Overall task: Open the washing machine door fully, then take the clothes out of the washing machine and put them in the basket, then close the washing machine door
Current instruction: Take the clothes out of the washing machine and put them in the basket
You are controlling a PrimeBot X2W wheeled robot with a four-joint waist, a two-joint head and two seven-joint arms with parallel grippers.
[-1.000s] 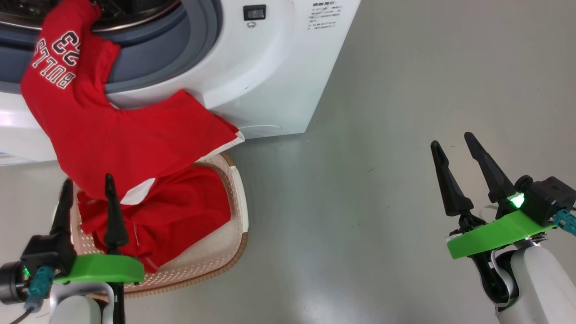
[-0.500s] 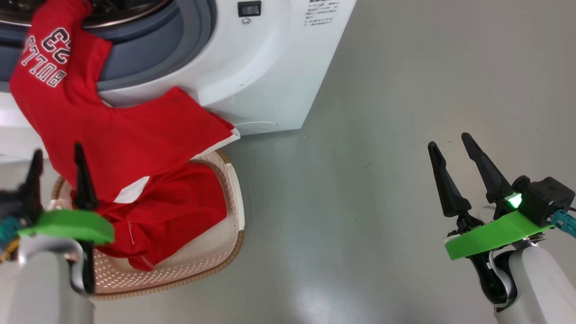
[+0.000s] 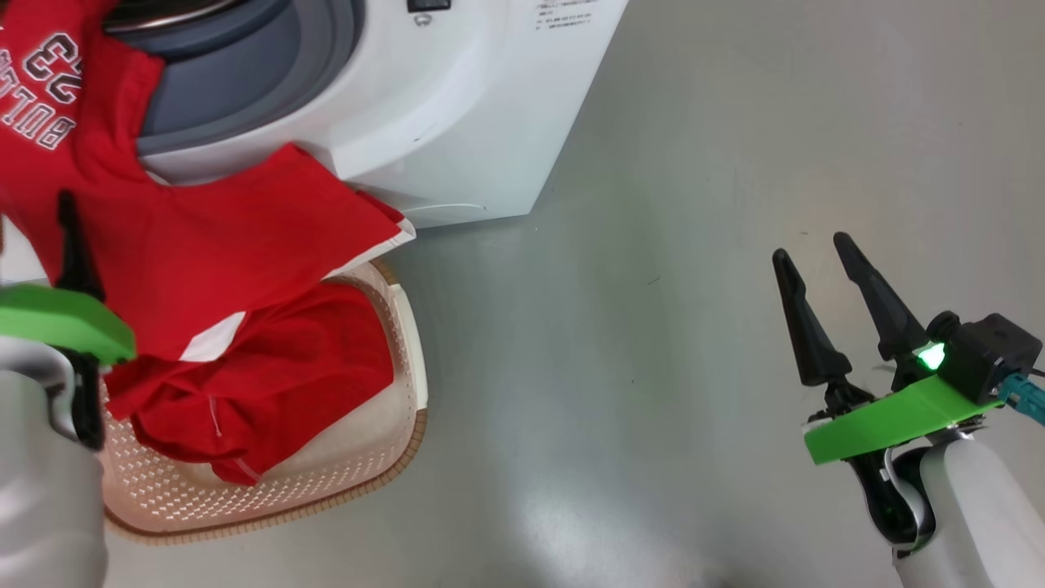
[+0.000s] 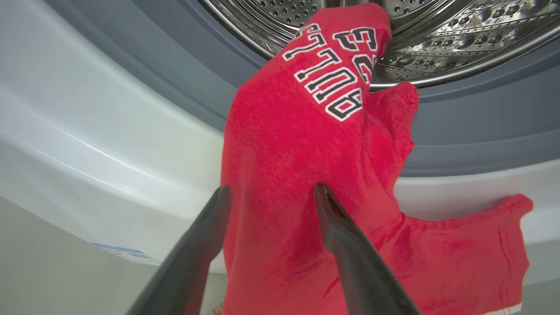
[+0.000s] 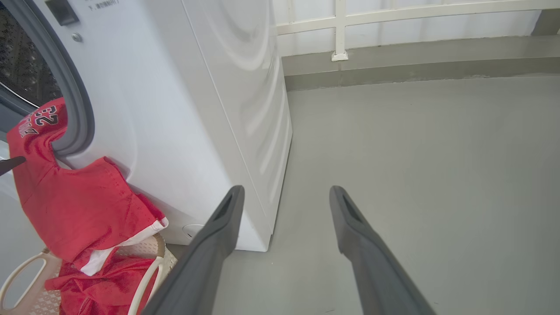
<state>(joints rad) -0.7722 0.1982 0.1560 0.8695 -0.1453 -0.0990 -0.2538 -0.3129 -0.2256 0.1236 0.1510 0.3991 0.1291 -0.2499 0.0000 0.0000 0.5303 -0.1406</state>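
— Over the lip of the washing machine [image 3: 457, 122], what's that red thing?
— One of the clothes [image 3: 204, 245], a red jersey with white lettering. Its top end lies in the steel drum [image 4: 437, 35]. It drapes across the grey seal [image 4: 481, 113] and down the white front, and its lower edge reaches the basket [image 3: 412, 359].
— And the basket?
— On the floor [image 3: 653, 327], right against the machine's front, with more red cloth bunched inside.
— Left gripper [image 4: 272, 188]?
— Fingers spread apart, pointing up at the hanging jersey, holding nothing. Whether they touch the cloth I can't tell.
— Right gripper [image 3: 810, 247]?
— Also spread wide and empty, over bare floor, well apart from machine and basket.
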